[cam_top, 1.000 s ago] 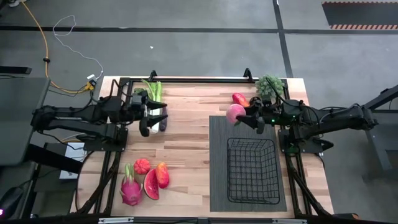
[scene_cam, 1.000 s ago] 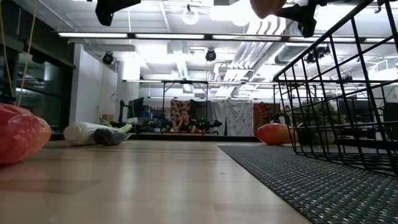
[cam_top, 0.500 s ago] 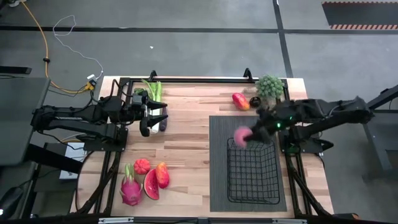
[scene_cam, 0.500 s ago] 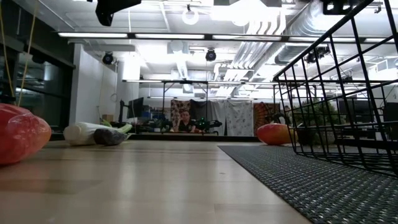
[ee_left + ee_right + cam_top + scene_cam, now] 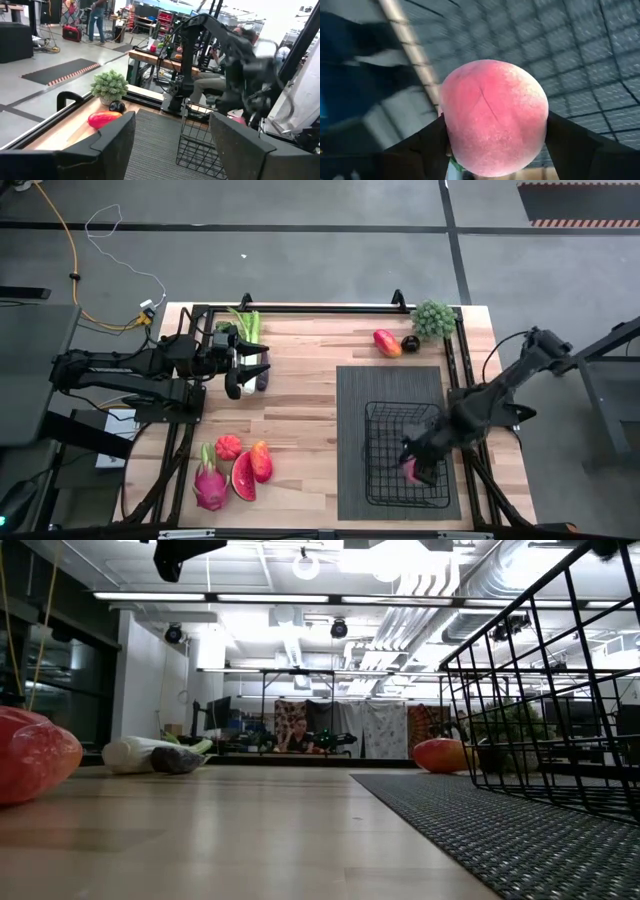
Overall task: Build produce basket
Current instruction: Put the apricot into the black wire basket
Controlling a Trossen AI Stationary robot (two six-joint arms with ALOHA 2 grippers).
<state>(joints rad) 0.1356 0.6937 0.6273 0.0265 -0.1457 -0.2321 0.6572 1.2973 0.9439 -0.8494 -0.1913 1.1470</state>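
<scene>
Swung away from the far right part of the table since a second ago, down over the rectangular black wire-mesh basket (image 5: 405, 453), carrying the round pink peach (image 5: 411, 470) from beside the red-orange mango (image 5: 387, 342) to the basket's near end: right gripper (image 5: 420, 467), now inside the mesh walls, fingers pinching the peach on both sides, as seen up close in the right wrist view (image 5: 494, 117). Resting on the dark grey ribbed rectangular mat (image 5: 350, 395) near the table's right edge: the basket. Unmoved over the far left part of the table: left gripper (image 5: 247, 369), fingers spread and holding nothing, hovering above a dark eggplant (image 5: 261, 381) and just beside the green celery bunch (image 5: 248, 325) at the far edge. Lying toward the far right corner: the mango, touching a small dark round fruit (image 5: 410, 342), with a green leafy bunch (image 5: 433, 318) just beyond. Grouped near the front left corner: pink dragon fruit (image 5: 209, 483), red watermelon slice (image 5: 243, 476), an orange-red fruit (image 5: 261, 460) and a small red fruit (image 5: 228, 446), all close together on the light wooden table (image 5: 300, 410).
</scene>
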